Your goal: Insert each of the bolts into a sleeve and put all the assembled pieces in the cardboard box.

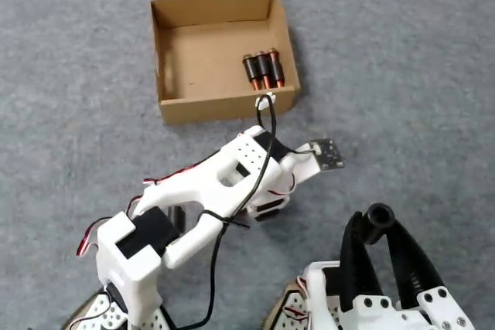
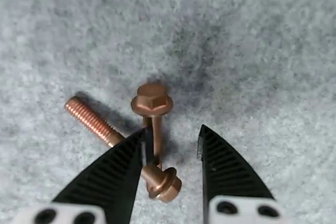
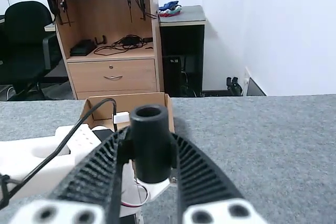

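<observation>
Two copper bolts lie crossed on the grey mat: one bolt points its hex head away, the other bolt runs slantwise over it. My left gripper is open low over them, and the first bolt's shank sits just inside one finger. My right gripper is shut on a black sleeve, held upright with its open end up, near the table's front right. The cardboard box stands at the back with three assembled pieces by its right wall.
The white left arm stretches across the mat just in front of the box, its cable looping near the box's front wall. Grey mat lies open to the left and right of the box. Behind the table stand a wooden cabinet and a chair.
</observation>
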Robot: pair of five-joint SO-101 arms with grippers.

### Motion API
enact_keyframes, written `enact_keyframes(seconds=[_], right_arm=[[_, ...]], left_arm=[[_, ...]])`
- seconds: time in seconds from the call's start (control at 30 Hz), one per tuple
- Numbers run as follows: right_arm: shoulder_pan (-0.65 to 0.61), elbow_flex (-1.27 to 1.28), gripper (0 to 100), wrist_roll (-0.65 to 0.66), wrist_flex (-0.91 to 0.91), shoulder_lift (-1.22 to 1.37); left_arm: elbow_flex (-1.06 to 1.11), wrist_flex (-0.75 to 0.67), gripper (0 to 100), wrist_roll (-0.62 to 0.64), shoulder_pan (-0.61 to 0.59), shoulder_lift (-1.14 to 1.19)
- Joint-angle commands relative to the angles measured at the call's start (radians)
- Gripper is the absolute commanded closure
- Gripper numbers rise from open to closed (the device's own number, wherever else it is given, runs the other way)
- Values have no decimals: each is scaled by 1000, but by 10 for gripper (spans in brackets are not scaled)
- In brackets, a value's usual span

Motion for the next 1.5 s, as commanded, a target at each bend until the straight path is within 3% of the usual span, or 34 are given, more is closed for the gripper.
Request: enact_keyframes(seconds=[0.0, 0.23, 0.63, 0.8, 1.13, 1.27, 1.47], right_arm=[[18, 1, 997, -11, 12, 8], [18, 27, 997, -9, 11, 5], [18, 31, 997, -9, 9, 4], [18, 31, 997, -9, 9, 4], [18, 31, 997, -9, 8, 4], [18, 31, 997, -9, 6, 4], [18, 31, 997, -14, 6, 4]], left_arm=[[-11, -11, 847, -35, -31, 18], [-14, -17, 847, -78, -80, 31], [3, -130, 849, -87, -61, 33], [58, -138, 976, -87, -63, 33], [86, -137, 981, -84, -75, 22], [40, -84, 981, -35, -86, -1], [-167, 147, 981, 68, -118, -143]])
